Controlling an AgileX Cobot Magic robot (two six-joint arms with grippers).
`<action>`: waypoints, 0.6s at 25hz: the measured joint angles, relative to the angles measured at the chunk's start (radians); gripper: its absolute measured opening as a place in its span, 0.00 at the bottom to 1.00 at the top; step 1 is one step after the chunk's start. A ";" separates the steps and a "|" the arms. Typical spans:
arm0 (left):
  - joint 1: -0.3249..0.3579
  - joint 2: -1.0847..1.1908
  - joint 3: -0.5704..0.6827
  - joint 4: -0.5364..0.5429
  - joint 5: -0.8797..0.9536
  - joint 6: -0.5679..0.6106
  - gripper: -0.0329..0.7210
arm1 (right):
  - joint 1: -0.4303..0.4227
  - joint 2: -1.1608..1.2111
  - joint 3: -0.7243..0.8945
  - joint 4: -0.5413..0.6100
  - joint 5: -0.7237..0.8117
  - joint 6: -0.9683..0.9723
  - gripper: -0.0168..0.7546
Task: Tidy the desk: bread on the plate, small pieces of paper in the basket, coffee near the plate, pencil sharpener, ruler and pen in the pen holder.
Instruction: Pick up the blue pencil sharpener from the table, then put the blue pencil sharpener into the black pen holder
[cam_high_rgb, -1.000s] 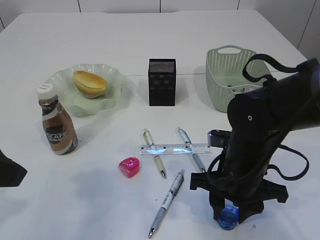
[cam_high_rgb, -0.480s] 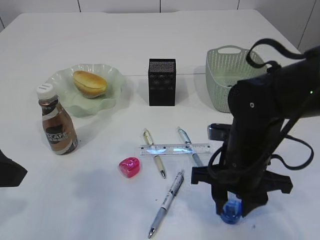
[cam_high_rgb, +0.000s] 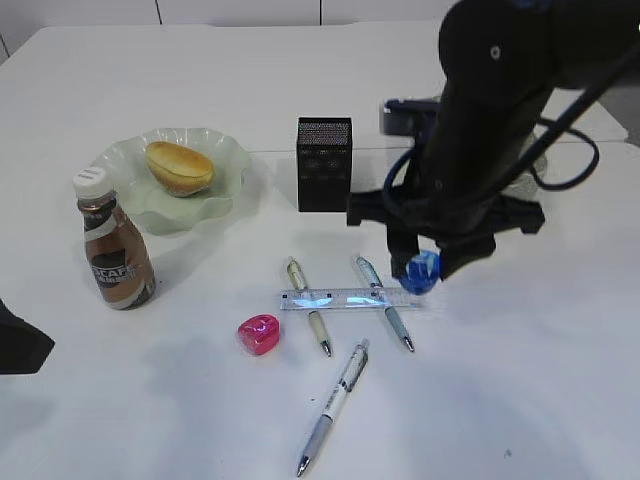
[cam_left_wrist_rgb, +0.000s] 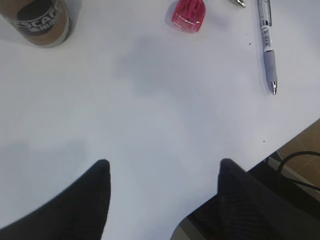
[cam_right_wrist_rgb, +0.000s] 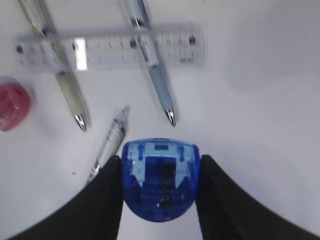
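Note:
My right gripper is shut on a blue pencil sharpener and hangs above the right end of the clear ruler. The ruler lies across two pens; a third pen lies nearer the front. A pink pencil sharpener sits left of them. The bread rests on the green plate, the coffee stands in front of it, and the black pen holder is mid-desk. My left gripper is open over bare desk. The paper pieces are out of view.
The right arm covers nearly all of the basket at the back right. The desk's front edge runs close to my left gripper, with cables below it. A seam crosses the white desk behind the pen holder.
My right arm has lifted the blue pencil sharpener from the front of the desk and carried it back and left, to above the ruler's right end. The left gripper has stayed put.

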 joint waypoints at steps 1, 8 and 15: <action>0.000 0.000 0.000 0.000 0.000 0.000 0.67 | 0.000 0.000 -0.037 -0.021 0.002 -0.004 0.46; 0.000 0.000 0.000 0.000 0.000 0.000 0.67 | 0.000 0.000 -0.260 -0.197 0.031 -0.015 0.46; 0.000 0.000 0.000 0.000 0.000 0.000 0.67 | 0.000 0.000 -0.325 -0.346 0.004 -0.015 0.46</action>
